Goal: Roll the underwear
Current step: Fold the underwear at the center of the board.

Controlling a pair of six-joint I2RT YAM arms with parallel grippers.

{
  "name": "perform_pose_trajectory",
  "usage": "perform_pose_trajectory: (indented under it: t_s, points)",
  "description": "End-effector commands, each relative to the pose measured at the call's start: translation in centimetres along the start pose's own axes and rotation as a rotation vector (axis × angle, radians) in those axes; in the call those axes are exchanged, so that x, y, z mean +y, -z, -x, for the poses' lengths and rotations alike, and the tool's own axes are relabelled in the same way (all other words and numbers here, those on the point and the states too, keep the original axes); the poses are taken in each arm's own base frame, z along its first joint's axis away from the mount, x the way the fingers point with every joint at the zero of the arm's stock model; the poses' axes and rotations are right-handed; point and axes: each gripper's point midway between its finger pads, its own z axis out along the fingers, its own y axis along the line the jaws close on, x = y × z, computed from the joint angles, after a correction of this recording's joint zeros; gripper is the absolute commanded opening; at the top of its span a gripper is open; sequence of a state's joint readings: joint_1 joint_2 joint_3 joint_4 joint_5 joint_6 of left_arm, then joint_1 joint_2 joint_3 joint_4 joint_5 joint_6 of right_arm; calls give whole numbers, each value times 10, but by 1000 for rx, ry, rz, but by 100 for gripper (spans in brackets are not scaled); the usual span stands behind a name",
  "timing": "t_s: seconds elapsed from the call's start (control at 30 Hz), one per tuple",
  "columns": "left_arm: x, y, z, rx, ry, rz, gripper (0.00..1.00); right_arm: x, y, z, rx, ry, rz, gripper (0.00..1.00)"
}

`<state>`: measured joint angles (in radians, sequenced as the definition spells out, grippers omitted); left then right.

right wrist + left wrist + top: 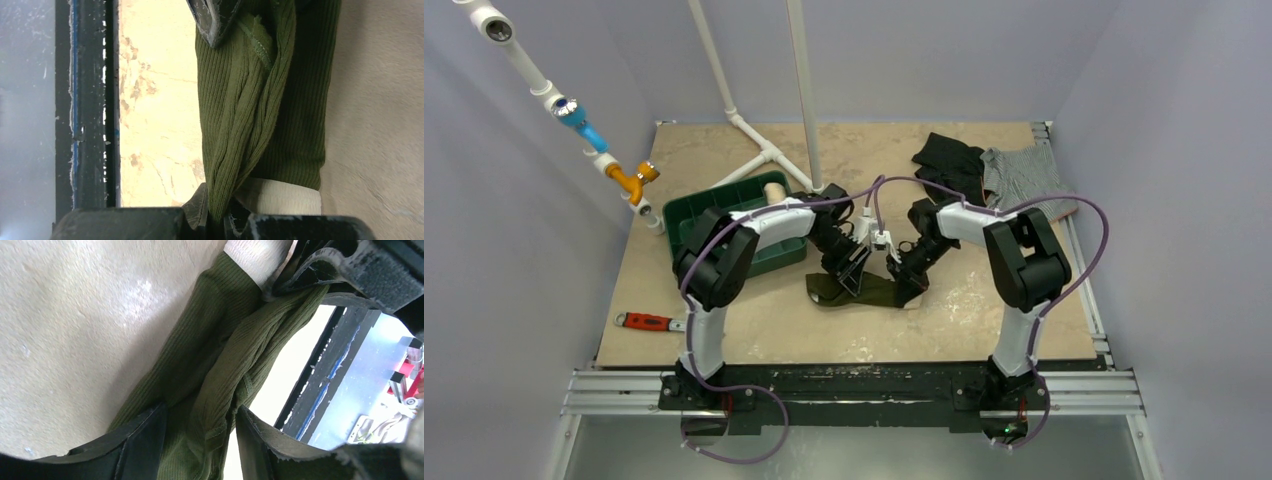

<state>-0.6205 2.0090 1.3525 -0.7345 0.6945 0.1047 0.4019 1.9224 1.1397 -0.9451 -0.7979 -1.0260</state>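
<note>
The olive-green underwear lies on the tan table between my two arms. My left gripper is part open around its bunched near edge; in the left wrist view the ribbed cloth fills the gap of the gripper. My right gripper pinches the other end; in the right wrist view the gripper clamps a thin fold of the cloth next to the cream waistband. The held edge spans between both grippers, raised above the flat lower layer.
A green bin holding a cream roll stands behind my left arm. A black garment and a grey striped garment lie at the back right. A red wrench lies front left. White pipe legs stand at the back.
</note>
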Motion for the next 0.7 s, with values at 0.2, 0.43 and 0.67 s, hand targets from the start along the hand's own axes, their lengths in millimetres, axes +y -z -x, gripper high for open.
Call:
perform_pose_trajectory:
  t_s: [0.2,0.43,0.67]
  points:
    - [-9,2,6,19,18,-86,53,-30,17,-25,58,-80,-215,0]
    - [-10,2,3,-6,-54,-99,54,-27,17,-11,-10,-93,-210,0]
    - [-9,7,-2,-19,-105,-76,54,-28,17,-6,-28,-102,-201,0]
